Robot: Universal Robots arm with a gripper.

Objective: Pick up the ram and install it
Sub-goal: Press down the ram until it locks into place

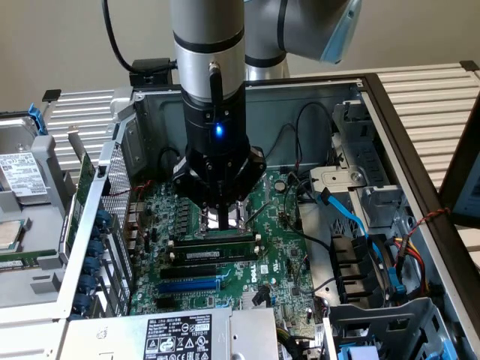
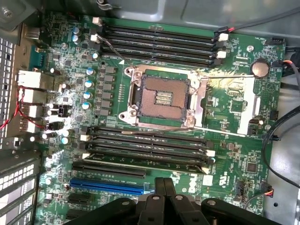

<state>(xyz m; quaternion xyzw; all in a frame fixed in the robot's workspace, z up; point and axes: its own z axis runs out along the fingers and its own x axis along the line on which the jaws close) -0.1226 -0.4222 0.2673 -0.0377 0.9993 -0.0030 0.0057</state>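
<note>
The ram (image 1: 214,255), a thin green stick with a white label, stands on edge in one of the long black memory slots (image 1: 212,244) on the green motherboard (image 1: 277,262). My gripper (image 1: 223,220) hangs just behind those slots, over the CPU socket area, shut with nothing visible between its fingers. In the wrist view the shut gripper (image 2: 165,183) points at the board just short of the slot bank (image 2: 145,140). The ram's thin top edge (image 2: 145,162) seems to run along the slot closest to the fingers. The open CPU socket (image 2: 161,96) lies beyond.
The board sits inside an open computer case with metal walls (image 1: 300,97) all round. A blue expansion slot (image 1: 187,286) lies just in front of the ram. Blue and black cables (image 1: 352,217) and drive bays crowd the exterior view's right. A labelled power supply (image 1: 176,337) is at the front.
</note>
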